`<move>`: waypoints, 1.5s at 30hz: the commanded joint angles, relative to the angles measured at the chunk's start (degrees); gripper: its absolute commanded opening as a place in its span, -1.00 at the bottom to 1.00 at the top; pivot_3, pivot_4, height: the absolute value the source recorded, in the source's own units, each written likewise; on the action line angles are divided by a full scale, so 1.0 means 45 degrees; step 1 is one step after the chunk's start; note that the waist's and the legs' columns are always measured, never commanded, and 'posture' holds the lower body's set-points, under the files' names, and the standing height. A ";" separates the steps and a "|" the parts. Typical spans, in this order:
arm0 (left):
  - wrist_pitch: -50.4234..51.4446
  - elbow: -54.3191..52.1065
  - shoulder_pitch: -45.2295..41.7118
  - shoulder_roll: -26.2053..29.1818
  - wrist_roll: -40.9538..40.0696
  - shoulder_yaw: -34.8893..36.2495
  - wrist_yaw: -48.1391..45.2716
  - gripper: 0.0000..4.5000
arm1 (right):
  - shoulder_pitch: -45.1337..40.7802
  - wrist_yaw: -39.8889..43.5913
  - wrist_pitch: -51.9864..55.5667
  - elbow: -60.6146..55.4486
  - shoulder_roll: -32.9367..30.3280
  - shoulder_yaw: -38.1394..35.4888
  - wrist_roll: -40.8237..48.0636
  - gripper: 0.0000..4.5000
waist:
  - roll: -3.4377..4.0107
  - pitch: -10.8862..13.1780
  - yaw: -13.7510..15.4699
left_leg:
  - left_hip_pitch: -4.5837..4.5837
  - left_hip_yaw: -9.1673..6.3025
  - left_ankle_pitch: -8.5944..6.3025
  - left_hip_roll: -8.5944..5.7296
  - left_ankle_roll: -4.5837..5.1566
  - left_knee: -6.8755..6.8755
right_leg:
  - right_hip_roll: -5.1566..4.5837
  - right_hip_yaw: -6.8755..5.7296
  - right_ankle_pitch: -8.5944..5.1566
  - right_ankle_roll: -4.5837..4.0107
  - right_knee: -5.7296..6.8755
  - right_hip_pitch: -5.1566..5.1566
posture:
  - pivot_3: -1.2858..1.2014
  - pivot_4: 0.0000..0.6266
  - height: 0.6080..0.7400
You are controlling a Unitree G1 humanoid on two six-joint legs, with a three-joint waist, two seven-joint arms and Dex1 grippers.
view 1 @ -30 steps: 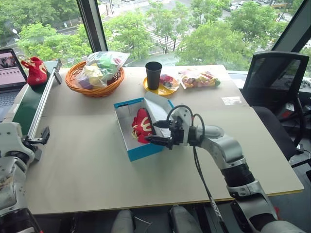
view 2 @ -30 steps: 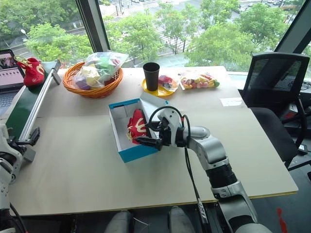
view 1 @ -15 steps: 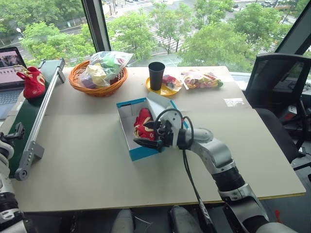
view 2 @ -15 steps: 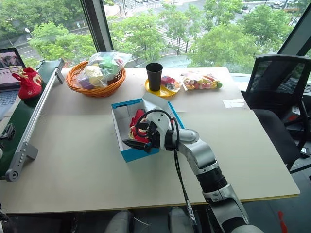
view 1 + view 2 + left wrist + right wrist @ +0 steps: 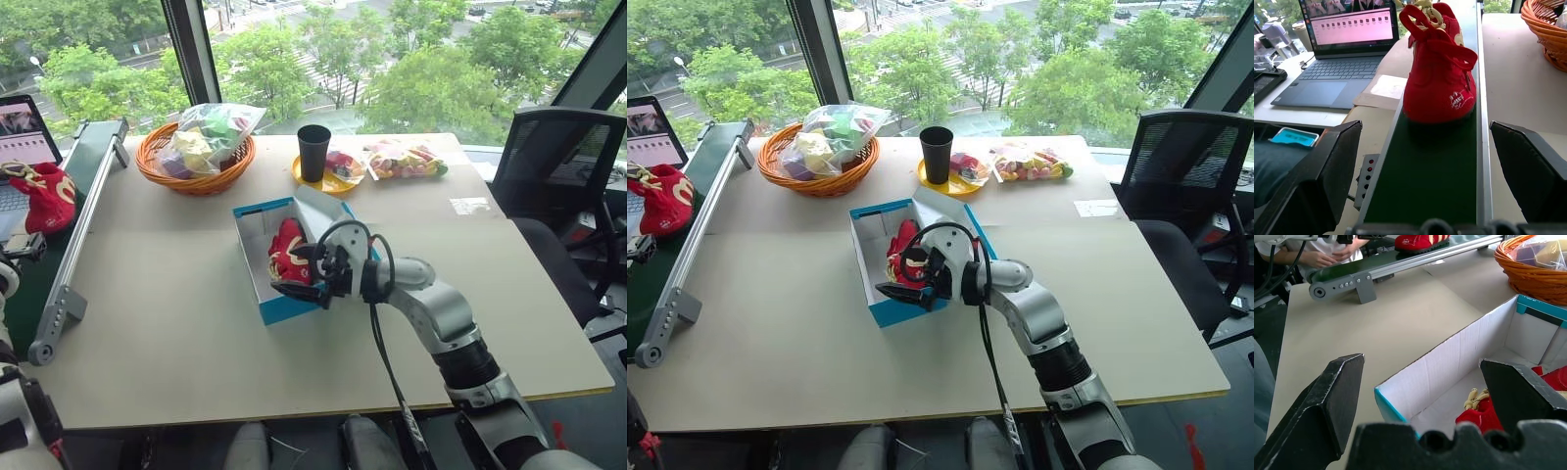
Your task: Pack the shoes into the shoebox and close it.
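Note:
The blue shoebox (image 5: 266, 294) stands open in the middle of the table, its lid (image 5: 323, 213) raised on the right side. One red shoe (image 5: 285, 253) lies inside it, seen also as a shoe (image 5: 1484, 417) in the right wrist view. My right gripper (image 5: 294, 271) hangs open over the box's near right corner, nothing between its fingers (image 5: 1342, 396). The other red shoe (image 5: 44, 196) sits on the green conveyor belt (image 5: 1425, 181) at far left. My left gripper (image 5: 1425, 132) is open at belt height, facing that shoe (image 5: 1440, 68) with a gap still between them.
An orange basket (image 5: 157, 168) with bagged items, a black cup (image 5: 313, 152) on a yellow plate and a snack bag (image 5: 402, 159) line the table's far side. A laptop (image 5: 1347, 44) lies beyond the belt. An office chair (image 5: 554, 157) stands right. A person's hands (image 5: 1327, 254) rest past the conveyor.
The shoe on the belt has travelled along it toward me. My left arm has swung left to the belt. The right gripper stays open at the box.

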 commanded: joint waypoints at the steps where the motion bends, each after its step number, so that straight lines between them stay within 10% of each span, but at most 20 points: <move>1: -0.0460 0.0511 -0.0391 0.0394 -0.0141 0.0128 0.0036 1.00 | -0.0036 0.0038 -0.0039 -0.0705 -0.0060 -0.0098 0.0188 0.99 | 0.0000 0.0000 0.0003 | 0.0000 0.0000 0.0000 0.0000 0.0000 0.0000 | 0.0000 0.0001 0.0000 0.0000 0.0000 0.0000 | 0.03 -0.52 0.92; 15: -0.0370 0.0983 -0.0092 -0.0177 -0.0520 0.0277 -0.0031 1.00 | -0.0215 0.0144 0.0206 -0.0834 -0.0403 -0.0028 0.0173 0.99 | -0.0003 -0.0002 0.0057 | 0.0000 -0.0001 0.0001 0.0001 -0.0001 0.0000 | -0.0001 -0.0005 0.0000 -0.0001 0.0007 -0.0001 | 0.03 -0.52 0.92; 28: -0.0124 0.0388 -0.0050 -0.0478 -0.1675 0.1411 0.2130 -0.82 | -0.0276 0.0147 0.0529 -0.1019 -0.0674 -0.0039 0.0208 1.00 | -0.0013 -0.0008 0.0216 | 0.0037 -0.0006 0.0018 0.0002 -0.0009 0.0005 | 0.0000 -0.0009 0.0001 -0.0001 0.0033 0.0020 | 0.03 -0.52 0.92; 34: -0.0510 -0.4916 -0.0325 -0.1835 -0.1600 0.0182 0.1957 -0.92 | -0.0613 0.0154 0.1629 -0.0825 -0.0668 -0.0868 0.1188 1.00 | -0.0092 -0.0010 0.0369 | -0.0007 -0.0045 0.0023 0.0002 -0.0017 0.0018 | 0.0000 -0.0043 0.0005 -0.0008 0.0030 0.0012 | 0.03 -0.52 0.92; 45: 0.5233 -1.5215 0.0042 -0.5354 -0.4667 -0.3539 -0.0250 -0.92 | -0.2321 -0.0935 0.1746 0.0668 0.0230 -0.3753 0.3082 1.00 | -0.0095 -0.0009 0.0222 | -0.0073 -0.0122 0.0021 -0.0014 -0.0016 0.0121 | 0.0000 -0.0079 0.0014 -0.0001 0.0032 0.0030 | 0.03 -0.52 0.92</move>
